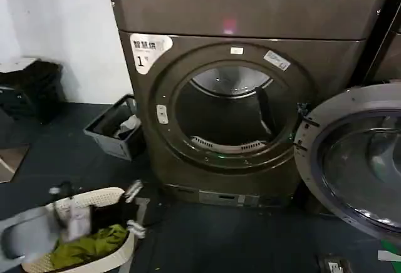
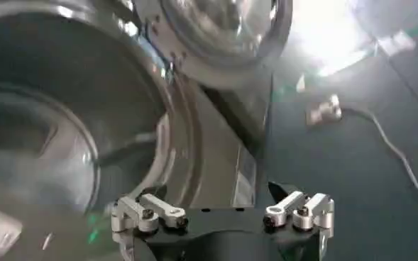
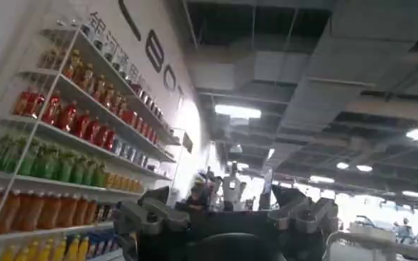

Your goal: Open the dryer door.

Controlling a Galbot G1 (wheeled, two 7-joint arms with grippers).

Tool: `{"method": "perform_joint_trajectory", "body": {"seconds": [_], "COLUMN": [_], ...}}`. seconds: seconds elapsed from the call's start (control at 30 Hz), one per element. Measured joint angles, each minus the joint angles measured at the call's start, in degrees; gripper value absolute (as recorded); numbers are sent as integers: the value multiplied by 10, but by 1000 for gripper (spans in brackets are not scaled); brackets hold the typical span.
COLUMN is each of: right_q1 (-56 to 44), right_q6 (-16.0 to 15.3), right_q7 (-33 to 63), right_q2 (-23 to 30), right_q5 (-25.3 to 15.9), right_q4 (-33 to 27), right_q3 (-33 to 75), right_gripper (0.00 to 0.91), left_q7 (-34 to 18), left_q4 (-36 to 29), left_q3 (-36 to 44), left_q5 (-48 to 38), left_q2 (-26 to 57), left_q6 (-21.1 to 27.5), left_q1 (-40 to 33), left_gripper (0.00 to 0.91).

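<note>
The left end effector (image 2: 223, 213), fingers spread, faces the dryer (image 2: 216, 149) with its dryer door (image 2: 216, 35) swung open.

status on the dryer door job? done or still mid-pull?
Looks done: the dryer door is swung wide to the right of the dryer, inner face out, and the drum opening is fully exposed. In hand: nothing. The left gripper is open, apart from the door, beside the drum opening. The right gripper is open, pointing up toward the ceiling. Left: nothing visible beyond parking the arms.

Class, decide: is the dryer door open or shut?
Open. The dryer door is swung aside on its hinge, exposing the drum through the dryer opening.
</note>
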Motion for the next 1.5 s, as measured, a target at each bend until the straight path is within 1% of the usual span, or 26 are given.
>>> {"method": "perform_joint_trajectory", "body": {"seconds": [0.07,0.17,0.3,0.47,0.77,1.03,1.3,1.5], "right_q1": [3,4,6,7,8,9,9,9], "right_q6": [1,1,1,1,5,5,5,7], "right_q7": [0,0,0,0,0,0,0,1], "right_q2": [0,0,-2,-3,-3,-3,-3,-3], "right_q5": [0,-1,-1,-1,-3,-3,-3,-3], "right_q4": [-1,-2,-2,-5,-11,-10,-10,-11], "right_q3": [-2,-5,-5,-6,-8,-10,-10,-13], "right_gripper": [907,907,907,907,907,907,907,907], "left_q7": [-4,-10,-12,-4,21,36,71,81], "left_q4": [1,9,28,51,86,106,128,140], "left_q3": [-41,-79,-108,-123,-129,-129,-129,-129], "left_q5": [2,14,27,32,36,41,41,42], "left_q2": [25,57,88,116,151,165,177,190], "left_q6": [-4,-14,-12,-11,-10,-11,-14,-22], "left_q1": [48,97,137,166,190,204,214,217], "left_gripper": [907,907,907,907,907,907,907,907]}}
